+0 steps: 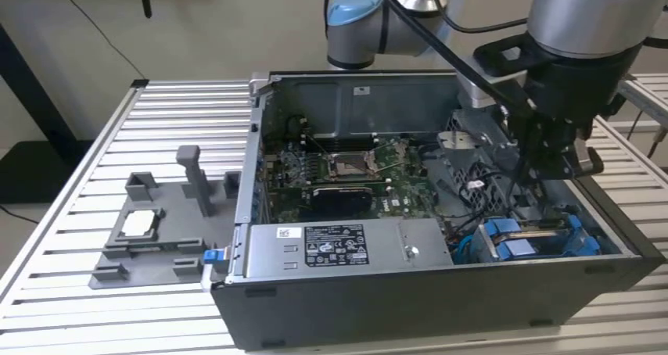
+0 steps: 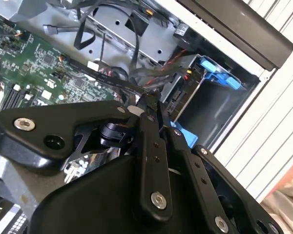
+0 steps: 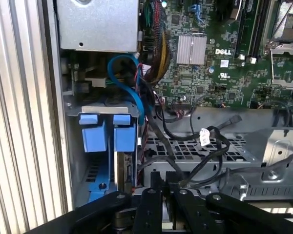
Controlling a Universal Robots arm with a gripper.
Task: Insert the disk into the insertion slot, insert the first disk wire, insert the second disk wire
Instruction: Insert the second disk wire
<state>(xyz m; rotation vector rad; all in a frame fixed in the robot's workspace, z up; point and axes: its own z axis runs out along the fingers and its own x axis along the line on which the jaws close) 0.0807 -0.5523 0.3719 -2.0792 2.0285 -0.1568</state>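
At about four o'clock in the open computer case (image 1: 345, 105), the disk (image 1: 537, 242) sits in the insertion slot (image 3: 107, 146), while the tool (image 2: 154, 114), seemingly closed on a limp black wire (image 3: 205, 141), should pinch its stiff plug.

Seated on edge in the insertion slot (image 1: 534, 242) of the grey drive cage, at the exterior view's right near corner of the open case: the disk (image 3: 121, 168), thin edge showing between blue carrier frame parts, blue tabs just above in the first wrist view.
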